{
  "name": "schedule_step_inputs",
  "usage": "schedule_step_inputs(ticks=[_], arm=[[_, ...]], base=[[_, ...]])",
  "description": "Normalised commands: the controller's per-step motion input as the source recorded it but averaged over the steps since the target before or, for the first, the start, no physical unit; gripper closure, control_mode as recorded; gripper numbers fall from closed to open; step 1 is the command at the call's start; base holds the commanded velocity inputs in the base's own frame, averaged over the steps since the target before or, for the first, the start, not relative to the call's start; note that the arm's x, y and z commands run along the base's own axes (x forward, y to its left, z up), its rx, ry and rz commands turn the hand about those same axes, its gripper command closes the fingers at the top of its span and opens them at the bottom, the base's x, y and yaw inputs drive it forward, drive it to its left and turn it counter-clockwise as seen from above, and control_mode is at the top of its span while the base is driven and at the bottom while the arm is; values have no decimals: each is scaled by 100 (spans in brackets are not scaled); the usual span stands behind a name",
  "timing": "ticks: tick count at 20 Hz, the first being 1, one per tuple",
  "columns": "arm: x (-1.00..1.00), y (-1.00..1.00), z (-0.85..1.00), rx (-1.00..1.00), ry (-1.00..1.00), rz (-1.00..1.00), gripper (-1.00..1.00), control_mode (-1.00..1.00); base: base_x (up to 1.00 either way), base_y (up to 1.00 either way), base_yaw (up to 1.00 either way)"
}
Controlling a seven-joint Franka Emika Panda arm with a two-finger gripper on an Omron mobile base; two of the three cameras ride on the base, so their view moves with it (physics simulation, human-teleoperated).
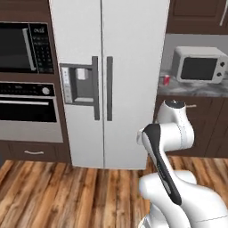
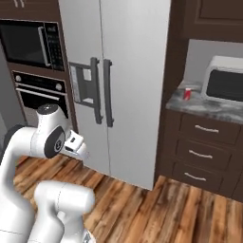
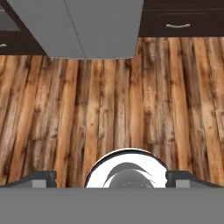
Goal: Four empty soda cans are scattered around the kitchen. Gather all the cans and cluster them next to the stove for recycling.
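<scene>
Facing fridge: left base view puts one can (image 1: 167, 79) on the counter (image 1: 196, 90), just left of the microwave (image 1: 199, 64).
Right base view: same can (image 2: 187, 93) near the counter edge; drive right, stop square.
Hand view: gripper (image 3: 112, 178) spread wide, empty, over the floor (image 3: 109, 105); keep it wide until around the can.

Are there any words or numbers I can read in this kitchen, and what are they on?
No text here can be read.
Black built-in microwave: its keypad marks are too blurred to read.
Grey fridge dispenser panel: small button marks, unreadable.
Small red soda can on the grey marble counter: too small to show any label.
White countertop microwave: no lettering visible.
</scene>
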Motion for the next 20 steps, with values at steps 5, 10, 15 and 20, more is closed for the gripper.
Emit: schedule_step_inputs(ticks=[5,10,15,20], arm=[[0,0,0,0,0,0,-100,100],[0,0,0,0,0,0,-100,100],[0,0,0,0,0,0,-100,100],[0,0,0,0,0,0,-100,100]], base=[[18,-100,0],[32,-100,0],[52,-82,8],[70,-58,17]])
